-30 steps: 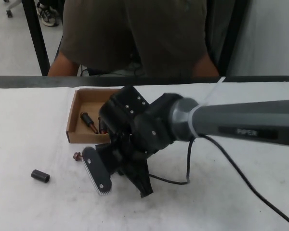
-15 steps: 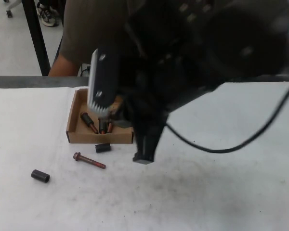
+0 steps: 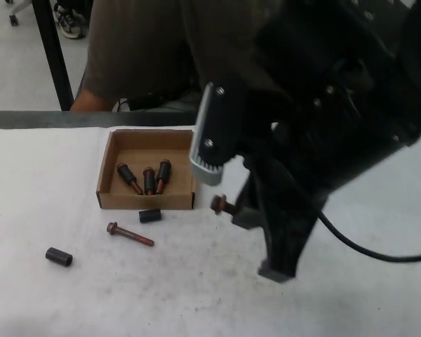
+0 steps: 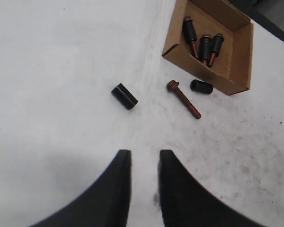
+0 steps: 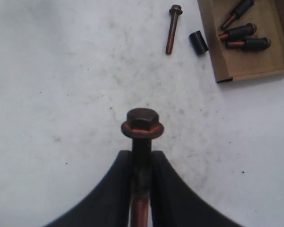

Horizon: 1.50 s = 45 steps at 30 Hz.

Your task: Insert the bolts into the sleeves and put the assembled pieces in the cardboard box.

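Right jaws clamp a bolt (image 5: 142,124) above the bench (image 5: 61,94), clear of the box (image 3: 126,200).

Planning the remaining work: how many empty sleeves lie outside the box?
2: the near sleeve beside the cardboard box wall, the far sleeve alone farther out on the bench. None appear hidden.

My right pincer (image 5: 142,157) hides most of the bolt's (image 5: 142,124) shank, and my right arm (image 3: 337,91) covers the table (image 3: 42,175) toward its right edge.
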Each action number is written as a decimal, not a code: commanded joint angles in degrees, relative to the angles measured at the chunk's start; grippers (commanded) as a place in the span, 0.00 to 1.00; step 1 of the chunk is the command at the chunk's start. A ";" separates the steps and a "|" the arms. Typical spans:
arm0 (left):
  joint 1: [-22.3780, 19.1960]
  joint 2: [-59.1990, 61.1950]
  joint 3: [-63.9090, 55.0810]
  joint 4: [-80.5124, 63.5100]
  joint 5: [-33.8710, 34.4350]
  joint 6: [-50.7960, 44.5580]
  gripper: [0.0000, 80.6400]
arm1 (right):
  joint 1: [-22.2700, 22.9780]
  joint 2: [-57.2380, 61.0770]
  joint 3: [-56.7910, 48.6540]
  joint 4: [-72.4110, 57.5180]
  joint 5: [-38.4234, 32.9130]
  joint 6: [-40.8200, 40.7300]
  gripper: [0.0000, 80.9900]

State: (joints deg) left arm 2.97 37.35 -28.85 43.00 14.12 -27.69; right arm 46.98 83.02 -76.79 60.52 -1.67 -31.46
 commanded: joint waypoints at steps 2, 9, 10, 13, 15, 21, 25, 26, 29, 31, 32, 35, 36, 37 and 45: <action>-0.25 8.85 0.04 -12.51 2.93 -3.67 0.25 | 0.02 -3.15 3.34 1.49 -0.80 1.15 0.00; -0.25 19.67 -0.08 -23.12 8.94 4.46 0.25 | 0.02 -3.78 5.85 1.76 -0.80 1.15 0.00; -0.25 20.76 -0.08 -23.15 9.84 6.47 0.25 | 0.02 -3.78 5.95 1.76 -0.80 1.15 0.00; -0.25 24.12 -0.08 -23.14 11.91 12.57 0.25 | 0.02 -3.78 5.95 1.76 -0.80 1.15 0.00; -0.25 25.69 -0.08 -23.75 12.18 17.33 0.25 | 0.02 -3.78 5.94 1.66 -0.80 1.15 0.00; -0.25 27.32 -0.08 -28.20 14.67 41.07 0.30 | 0.02 -3.78 5.94 1.26 -1.26 -1.00 0.00; -0.25 27.32 -0.08 -31.77 13.89 59.87 0.36 | 0.02 -3.78 5.94 0.75 -1.26 -2.42 0.00; -0.25 27.32 -0.20 -32.18 13.56 62.94 0.36 | 0.02 -3.78 5.94 0.55 -1.26 -2.42 0.00; -0.25 27.48 -0.28 -33.42 11.25 65.98 0.36 | -0.13 -3.78 5.94 -0.02 -3.45 -2.40 0.00; -0.25 27.47 -0.28 -33.43 11.27 71.66 0.36 | -0.28 -3.78 5.94 -0.29 -4.36 -2.40 0.00; -0.25 27.47 -0.28 -33.43 11.27 75.40 0.36 | -0.36 -3.78 5.94 -0.39 -4.76 -2.40 0.00; -0.25 27.47 -0.28 -34.14 10.31 87.24 0.36 | -0.90 -3.78 5.94 -1.48 -5.08 -2.61 0.00; -0.25 27.47 -0.28 -34.73 9.33 90.18 0.36 | -1.07 -3.78 5.94 -2.20 -5.08 -2.61 0.00; -0.25 27.47 -0.28 -35.54 8.63 93.67 0.36 | -1.31 -3.78 5.97 -3.01 -5.08 -2.61 0.00; -0.25 27.72 -0.28 -42.28 8.94 100.34 0.36 | -1.35 -3.78 5.97 -5.98 -5.08 -2.93 0.00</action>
State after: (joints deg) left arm 2.97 64.78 -28.85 2.92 21.40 70.85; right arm 45.85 80.02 -70.92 55.45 -5.89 -33.87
